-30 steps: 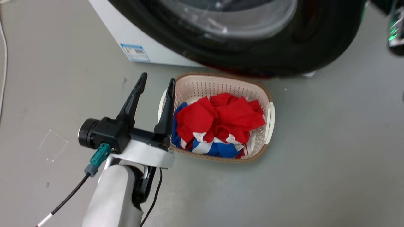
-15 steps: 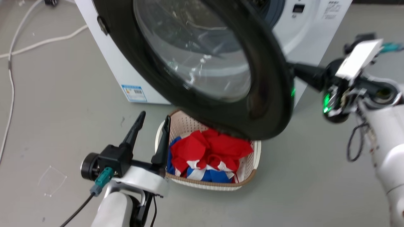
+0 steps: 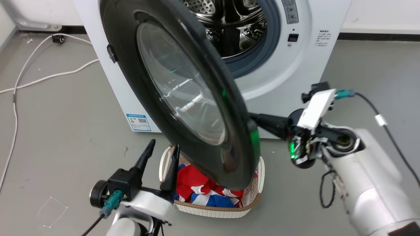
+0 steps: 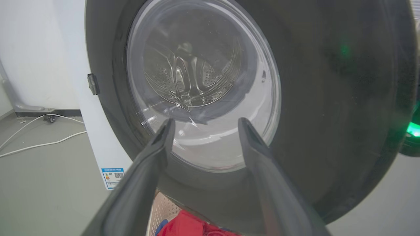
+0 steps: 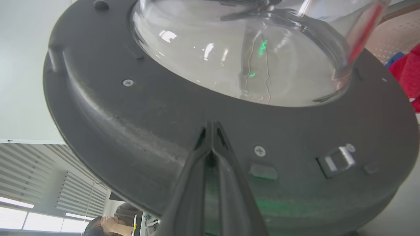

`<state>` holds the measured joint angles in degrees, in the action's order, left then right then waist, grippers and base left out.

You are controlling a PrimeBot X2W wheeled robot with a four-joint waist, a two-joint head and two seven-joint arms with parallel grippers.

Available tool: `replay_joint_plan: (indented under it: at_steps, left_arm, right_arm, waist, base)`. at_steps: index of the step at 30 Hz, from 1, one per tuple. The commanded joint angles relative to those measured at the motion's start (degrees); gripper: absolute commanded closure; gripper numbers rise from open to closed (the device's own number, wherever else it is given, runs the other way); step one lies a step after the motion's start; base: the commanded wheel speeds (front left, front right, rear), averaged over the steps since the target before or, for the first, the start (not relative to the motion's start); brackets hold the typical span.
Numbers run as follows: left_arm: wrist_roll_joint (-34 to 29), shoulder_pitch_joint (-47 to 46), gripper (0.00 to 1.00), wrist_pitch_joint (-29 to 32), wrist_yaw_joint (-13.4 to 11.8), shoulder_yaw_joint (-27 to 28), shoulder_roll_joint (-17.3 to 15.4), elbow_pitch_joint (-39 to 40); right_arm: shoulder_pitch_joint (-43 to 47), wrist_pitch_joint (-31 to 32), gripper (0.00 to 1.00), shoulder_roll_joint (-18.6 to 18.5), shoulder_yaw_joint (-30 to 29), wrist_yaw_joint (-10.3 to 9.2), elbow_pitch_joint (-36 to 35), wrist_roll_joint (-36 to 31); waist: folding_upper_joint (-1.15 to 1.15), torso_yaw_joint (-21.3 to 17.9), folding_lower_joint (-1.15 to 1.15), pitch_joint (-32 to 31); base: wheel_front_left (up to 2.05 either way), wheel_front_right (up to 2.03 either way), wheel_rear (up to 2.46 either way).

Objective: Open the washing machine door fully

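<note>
Door status: the large round glossy black door with its bulging clear glass bowl stands partly open on the big white front-loading washing machine. Its free edge hangs over the white perforated plastic laundry basket.

Note that the head camera has lifted over the last second. The perforated steel drum and the machine front have come into frame, and that shift is the camera's, not the objects'. The door now uncovers more of the drum than half a second ago, so judge the swing as progressing but incomplete.

Right end effector: fingers pressed together, empty, tips against the door's inner face just below the glass bowl.

Left end effector: fingers spread, empty, beside the basket.

Expect to push further outward for full opening.
</note>
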<state>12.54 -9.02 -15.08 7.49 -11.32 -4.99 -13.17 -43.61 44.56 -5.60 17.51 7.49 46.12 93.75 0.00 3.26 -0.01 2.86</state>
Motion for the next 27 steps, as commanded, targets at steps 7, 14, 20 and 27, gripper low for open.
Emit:
replay_joint_plan:
  at_steps: [7,14,20,27]
  left_arm:
    - [0.7,1.5,0.00,-0.1,0.0,-0.6,0.0,-0.8]
    - [0.9,1.8,0.00,-0.1,0.0,-0.4,0.1,-1.2]
    - [0.9,2.7,0.00,-0.1,0.0,0.7,0.5,-1.7]
    - [0.7,3.0,0.00,-0.1,-0.2,2.1,0.7,-1.8]
  right_arm:
    - [5.6,-2.1,1.00,2.3,2.6,0.01,-5.3,-0.3]
    - [9.6,-10.2,1.00,2.3,1.5,0.01,-9.1,-1.9]
    - [15.1,-27.3,1.00,-0.3,-3.3,0.01,-14.8,-7.1]
    - [23.5,-41.1,1.00,-5.0,-7.5,0.00,-21.8,-13.4]
  waist:
    - [0.00,0.1,0.01,-1.0]
    - [0.00,-0.1,0.01,-1.7]
    - [0.00,-1.2,0.01,-2.6]
    - [0.00,-2.4,0.01,-3.4]
  base:
    - [0.00,0.00,0.00]
    - [0.00,0.00,0.00]
    - [0.00,0.00,0.00]
    - [0.00,0.00,0.00]
